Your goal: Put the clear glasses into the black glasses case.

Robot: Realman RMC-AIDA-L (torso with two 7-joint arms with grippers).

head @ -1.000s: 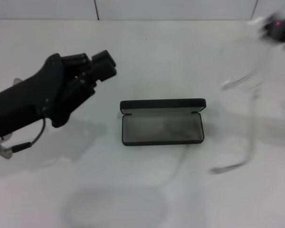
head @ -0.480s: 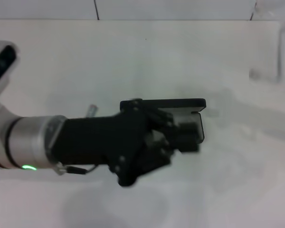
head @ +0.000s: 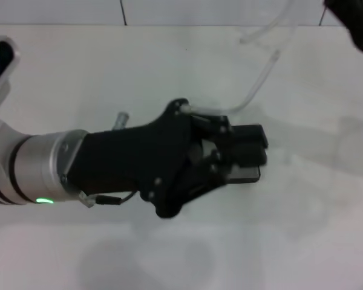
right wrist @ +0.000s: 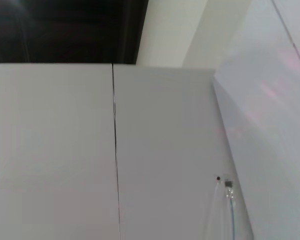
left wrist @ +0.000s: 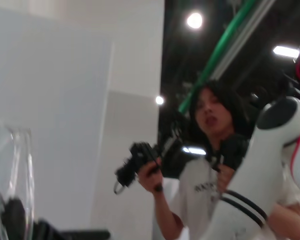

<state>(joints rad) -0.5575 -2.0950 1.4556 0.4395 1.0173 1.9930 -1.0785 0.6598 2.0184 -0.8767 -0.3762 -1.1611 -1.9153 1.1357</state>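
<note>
The black glasses case (head: 245, 176) lies mid-table, and only its near right corner shows from under my left arm. My left gripper (head: 260, 148) hovers directly over the case, pointing right. The clear glasses (head: 260, 81) hang in the air behind the case. One thin arm curves down to the top of my left hand, and the rest runs up out of the top edge. A clear lens (left wrist: 15, 165) shows close in the left wrist view, and a clear arm tip (right wrist: 230, 205) in the right wrist view. My right gripper (head: 354, 21) is at the top right corner, mostly cut off.
The white table (head: 78, 72) spreads on all sides, with a white panelled wall (head: 169, 11) behind it. A person holding a camera (left wrist: 205, 165) stands beside a white robot part (left wrist: 270, 165), seen in the left wrist view.
My left arm swung in from the left and now covers the case. The glasses went from hanging low at the right to high at the back, one arm now reaching my left hand.
</note>
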